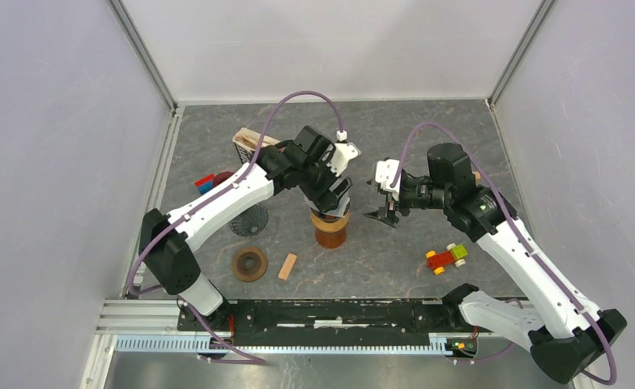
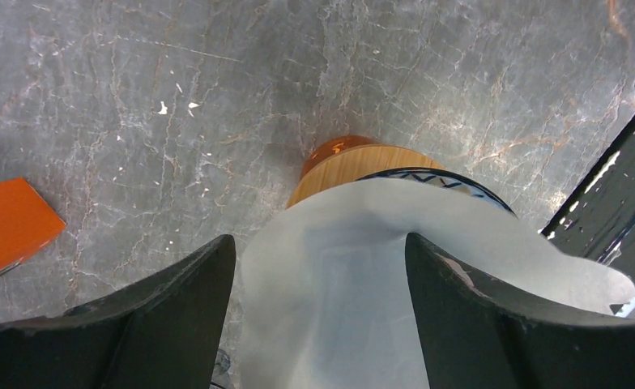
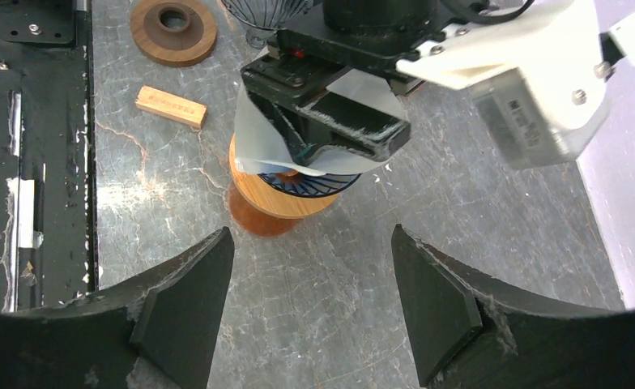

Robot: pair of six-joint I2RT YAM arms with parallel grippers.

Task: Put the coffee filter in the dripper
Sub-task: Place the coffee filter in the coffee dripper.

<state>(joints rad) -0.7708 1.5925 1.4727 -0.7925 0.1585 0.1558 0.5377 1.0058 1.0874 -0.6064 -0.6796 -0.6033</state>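
The white paper coffee filter (image 2: 355, 275) sits in the dark ribbed dripper (image 3: 310, 185), which rests on a wooden collar (image 3: 270, 201) over an amber base (image 1: 330, 238). My left gripper (image 1: 336, 197) hangs right over it, open, with its fingers (image 2: 176, 308) standing either side of the filter. The filter (image 3: 253, 138) spreads out past the dripper's rim. My right gripper (image 3: 310, 231) is open and empty, a short way to the right of the dripper (image 1: 330, 217), pointing at it.
A second dark ribbed cone (image 1: 249, 219), a wooden ring (image 1: 250, 263) and a small wooden block (image 1: 287, 266) lie left of the stand. A basket (image 1: 248, 144) and red and blue blocks (image 1: 209, 181) sit further back left. A toy car (image 1: 446, 257) lies right.
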